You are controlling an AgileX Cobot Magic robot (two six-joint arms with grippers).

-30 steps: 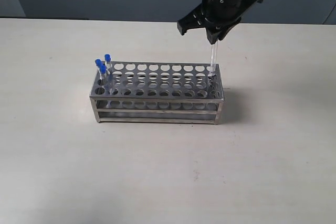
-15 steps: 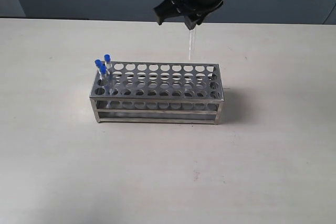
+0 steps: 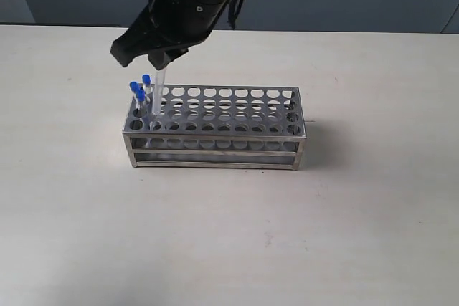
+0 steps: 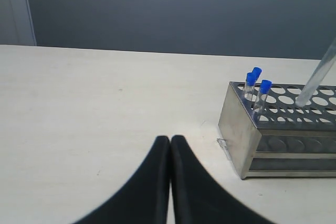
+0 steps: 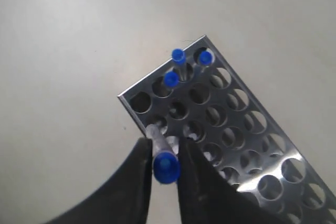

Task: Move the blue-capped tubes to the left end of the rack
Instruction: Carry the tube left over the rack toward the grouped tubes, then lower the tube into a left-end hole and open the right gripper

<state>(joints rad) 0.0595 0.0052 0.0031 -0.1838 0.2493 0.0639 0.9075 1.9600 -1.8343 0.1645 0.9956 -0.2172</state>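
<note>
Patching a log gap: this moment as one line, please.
right tool: shut on blue-capped tube | tube: tilted over left end of rack, not seated | seated there: three tubes | left tool: shut, empty

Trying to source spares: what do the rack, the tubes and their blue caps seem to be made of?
The rack looks like metal, likely stainless steel: silvery, dull-brushed sheen, thin punched plate. The tubes are clear glass or hard plastic; they are see-through, but the look cannot settle which. The caps are opaque bright blue with an even colour, probably plastic.
</note>
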